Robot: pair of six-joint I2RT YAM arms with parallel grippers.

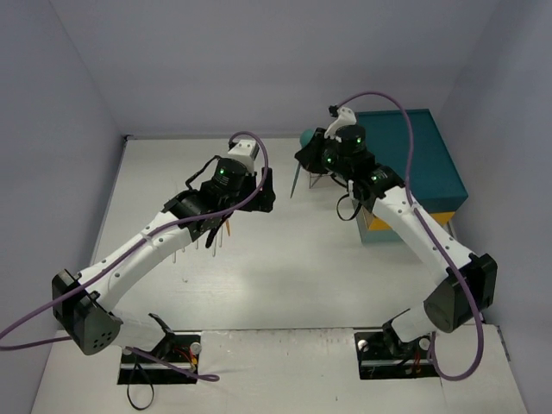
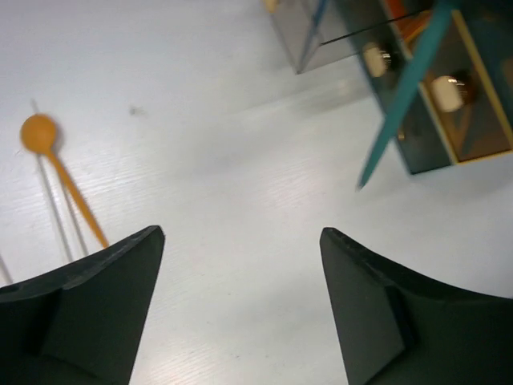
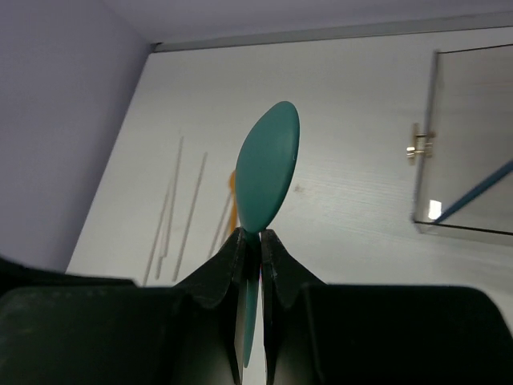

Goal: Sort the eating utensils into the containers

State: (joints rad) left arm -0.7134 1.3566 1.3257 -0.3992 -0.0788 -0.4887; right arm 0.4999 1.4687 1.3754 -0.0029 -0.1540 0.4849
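In the top view, the right jaws hang over the far middle of the table, clenched on a teal spoon whose handle dangles downward, close to the teal chest. The left jaws sit just left of it, above loose utensils.

In the left wrist view, the left jaws stand released with nothing between them. An orange spoon lies on the left beside clear utensils. The teal spoon's handle hangs in front of the teal chest.

In the right wrist view, the right jaws pinch the teal spoon at its neck, just under the bowl. The clear container sits to the right, and a blue utensil seems to lean inside it.

We judge these pieces light, thin, fairly stiff and slick. A narrow handle may pivot in a pinch, so we favour a grip across the flat of the handle near its middle. Pieces lying flat leave little to get under.
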